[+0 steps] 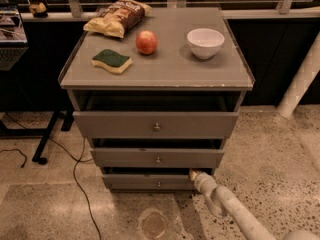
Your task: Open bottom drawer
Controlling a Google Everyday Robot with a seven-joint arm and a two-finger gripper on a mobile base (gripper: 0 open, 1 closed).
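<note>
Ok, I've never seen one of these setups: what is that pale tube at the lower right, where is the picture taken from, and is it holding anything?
The pale tube is the robot's single arm. It ends in the gripper, which sits at the right end of the top edge of the bottom drawer, to the right of its knob. Whether it grips the drawer cannot be seen. There is one camera, looking down at the front of the grey cabinet; where it is mounted is unknown. On top lie a chip bag, an apple, a green sponge and a white bowl.
</note>
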